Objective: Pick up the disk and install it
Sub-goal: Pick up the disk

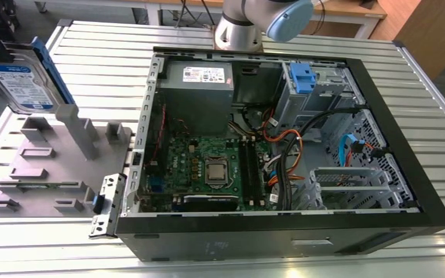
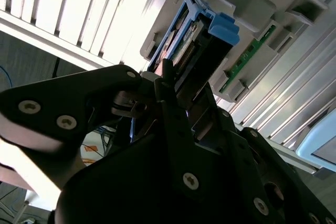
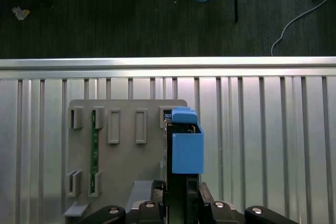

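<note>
Exterior view: the silver-grey rectangular disk with blue plastic rails point(image 1: 21, 78) stands upright at ten o'clock of the grey plastic holder plate point(image 1: 53, 174), the black hand point(image 3: 182, 192) clenched on it in the first wrist view. Pickup looks begun; installing into the open black computer case point(image 1: 284, 243) at three o'clock remains.

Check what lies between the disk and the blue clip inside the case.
From the disk toward the blue clip, the exterior view shows bare table slats, the case's side wall, then the grey power-supply box.
</note>
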Controlling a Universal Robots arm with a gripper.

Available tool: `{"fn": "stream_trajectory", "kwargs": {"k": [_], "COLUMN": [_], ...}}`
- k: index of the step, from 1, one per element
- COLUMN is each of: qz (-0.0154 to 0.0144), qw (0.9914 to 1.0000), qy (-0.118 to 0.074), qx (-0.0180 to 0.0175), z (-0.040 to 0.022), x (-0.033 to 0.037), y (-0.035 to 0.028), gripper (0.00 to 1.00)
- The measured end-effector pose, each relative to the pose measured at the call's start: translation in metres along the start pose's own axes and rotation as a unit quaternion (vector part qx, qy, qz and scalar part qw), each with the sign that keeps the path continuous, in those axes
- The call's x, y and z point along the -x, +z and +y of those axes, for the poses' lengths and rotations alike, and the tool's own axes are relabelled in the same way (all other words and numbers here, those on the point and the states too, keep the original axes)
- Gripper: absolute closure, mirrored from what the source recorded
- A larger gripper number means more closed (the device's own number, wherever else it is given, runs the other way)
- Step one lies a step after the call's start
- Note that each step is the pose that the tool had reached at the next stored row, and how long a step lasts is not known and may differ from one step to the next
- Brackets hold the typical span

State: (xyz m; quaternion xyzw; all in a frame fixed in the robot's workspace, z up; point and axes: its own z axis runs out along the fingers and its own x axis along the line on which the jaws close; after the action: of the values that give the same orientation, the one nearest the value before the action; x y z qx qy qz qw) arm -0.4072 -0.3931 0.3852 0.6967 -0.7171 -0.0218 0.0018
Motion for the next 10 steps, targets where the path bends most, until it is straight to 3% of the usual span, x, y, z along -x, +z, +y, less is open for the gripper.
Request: {"fn": "stream_trajectory", "kwargs": {"k": [5,10], "qz": [0.0001,0.0], "qw": [1.0,1.0], "qy": [0.0,0.0], "qx": [0.0001,0.0], "z": [0.0,0.0002], "x": [0.0,0.0001], "y": [-0.0004,-0.0052], "gripper": [0.65,0.65]}}
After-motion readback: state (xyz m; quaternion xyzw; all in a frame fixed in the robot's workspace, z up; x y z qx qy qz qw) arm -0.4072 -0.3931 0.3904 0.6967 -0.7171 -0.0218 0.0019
